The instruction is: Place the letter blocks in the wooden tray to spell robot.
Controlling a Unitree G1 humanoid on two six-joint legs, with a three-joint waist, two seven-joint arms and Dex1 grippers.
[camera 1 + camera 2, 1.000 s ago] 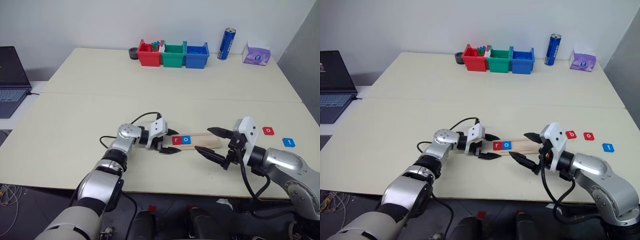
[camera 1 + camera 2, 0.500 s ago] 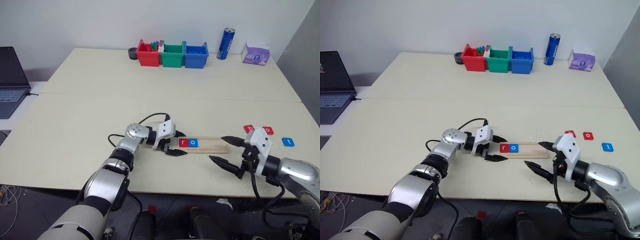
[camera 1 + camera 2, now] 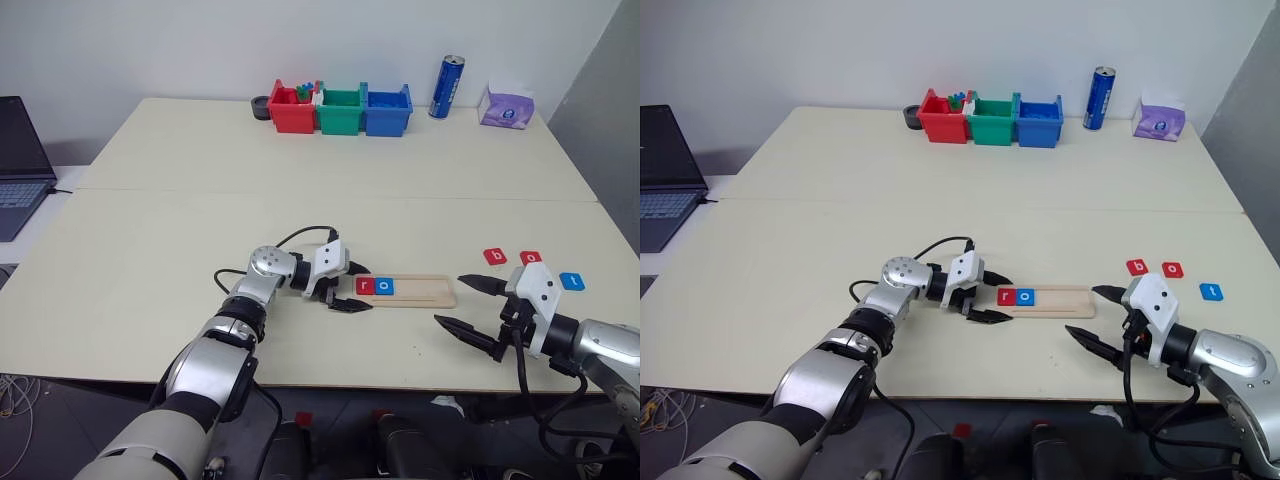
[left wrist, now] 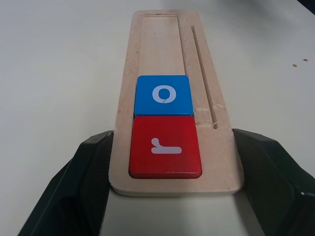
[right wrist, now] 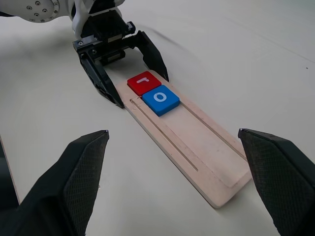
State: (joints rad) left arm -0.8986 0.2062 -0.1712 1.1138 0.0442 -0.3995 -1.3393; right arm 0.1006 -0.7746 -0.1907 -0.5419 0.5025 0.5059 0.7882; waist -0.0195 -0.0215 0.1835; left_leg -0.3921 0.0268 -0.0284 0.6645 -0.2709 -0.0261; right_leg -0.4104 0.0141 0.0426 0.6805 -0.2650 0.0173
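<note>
The wooden tray [image 3: 422,292] lies near the table's front edge. A red "r" letter block [image 3: 364,286] and a blue "o" block [image 3: 386,287] sit side by side in its left end. My left gripper [image 3: 360,288] is shut on that end, one black finger [image 4: 74,196] against each long side. To the right of the tray lie loose blocks: red "b" [image 3: 494,256], red "o" [image 3: 531,258] and blue "t" [image 3: 570,281]. My right gripper [image 3: 449,300] stands wide open just off the tray's right end, holding nothing.
At the table's far edge stand a red bin [image 3: 291,108], a green bin [image 3: 341,109] and a blue bin [image 3: 388,109]. Beside them are a blue can [image 3: 445,87] and a purple tissue pack [image 3: 505,105]. A laptop [image 3: 20,165] sits far left.
My right gripper has drawn back to the right and a little lower, away from the tray, and the red "b" block now shows. The left gripper kept its hold. The head view shifted slightly.
</note>
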